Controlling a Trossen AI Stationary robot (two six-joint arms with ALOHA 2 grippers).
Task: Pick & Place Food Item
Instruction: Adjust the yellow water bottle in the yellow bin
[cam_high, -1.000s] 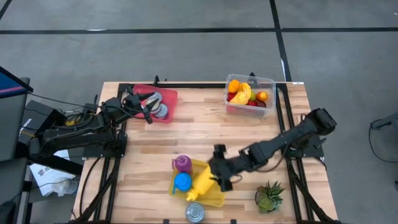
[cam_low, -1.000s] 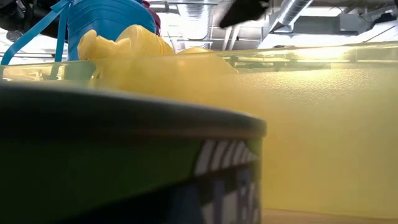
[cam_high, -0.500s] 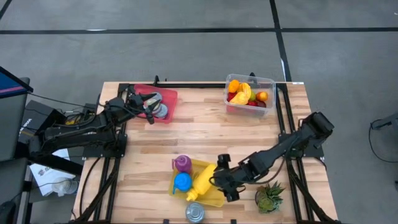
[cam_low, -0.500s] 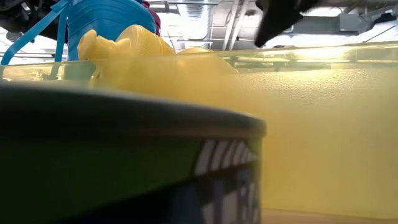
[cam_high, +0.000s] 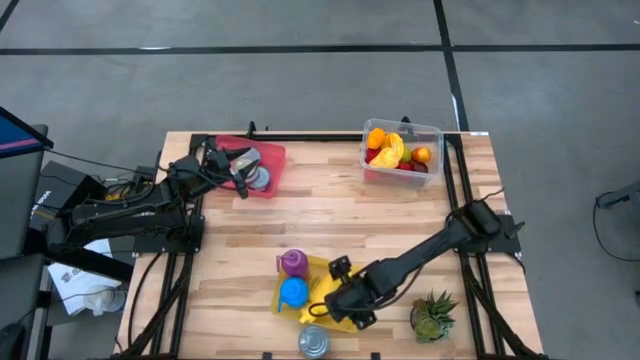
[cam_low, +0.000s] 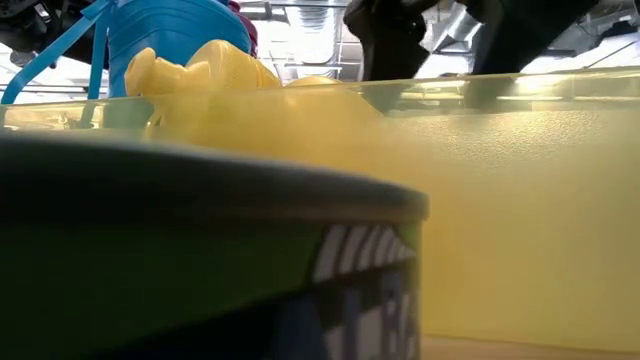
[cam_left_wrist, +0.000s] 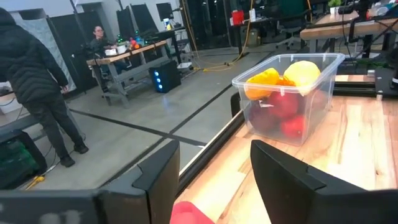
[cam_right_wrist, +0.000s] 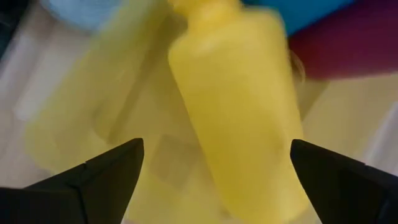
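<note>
While spread wide, right tool (cam_right_wrist: 214, 163) straddles yellow bottle (cam_right_wrist: 239, 106), inside yellow bin (cam_high: 345, 318).

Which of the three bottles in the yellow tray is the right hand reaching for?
The yellow bottle, lying in the yellow tray. The open right hand straddles it, while the blue bottle and purple bottle sit off to the side.

A: Floor?
B: Grey concrete floor (cam_high: 300, 80) with dark lines (cam_high: 250, 48) crossing it, all round the light wood bench (cam_high: 330, 215).

A: Room behind?
B: Workshop. Worktable (cam_left_wrist: 127, 55) loaded with gear, a seated person (cam_left_wrist: 98, 38) behind it, another person in a dark jacket (cam_left_wrist: 34, 81) standing nearer. Yellow cable (cam_left_wrist: 239, 50) on the floor.

A: Ceiling?
B: Exposed silver ducting (cam_low: 455, 25), bright overhead light.
</note>
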